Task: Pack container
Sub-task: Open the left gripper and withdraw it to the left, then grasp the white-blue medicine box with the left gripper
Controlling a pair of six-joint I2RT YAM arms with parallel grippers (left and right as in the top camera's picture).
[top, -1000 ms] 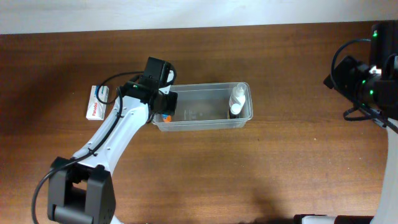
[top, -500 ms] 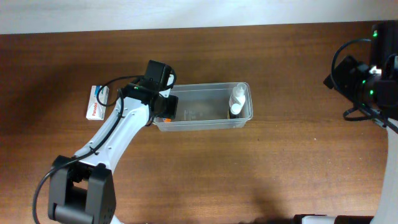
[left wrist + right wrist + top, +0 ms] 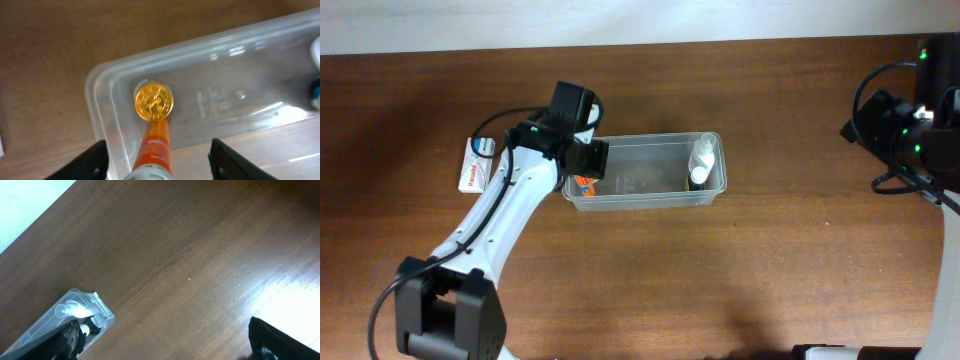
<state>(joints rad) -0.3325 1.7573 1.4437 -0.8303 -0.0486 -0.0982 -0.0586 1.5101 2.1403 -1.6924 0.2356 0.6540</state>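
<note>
At nine o'clock a small box (image 3: 474, 166) waits; the left gripper (image 3: 161, 161), now spread wide, has released the orange bottle (image 3: 155, 125) into the nine o'clock end of the mid-table container (image 3: 650, 203), so the box looks next; at three o'clock, the right gripper (image 3: 868, 118) is open.

1. The container (image 3: 235, 60) under the left tool (image 3: 159, 155) is clear, smooth, glossy plastic, streaked with bright reflections.
2. The tool's fingers (image 3: 92, 162) look like matt black plastic.
3. Between them, the orange tube (image 3: 157, 142) is smooth and glossy. Just ahead, a disc (image 3: 153, 101) is shiny, embossed gold and looks metallic.
4. The tabletop (image 3: 720, 280) around the tool is brown grained wood with a soft sheen.
</note>
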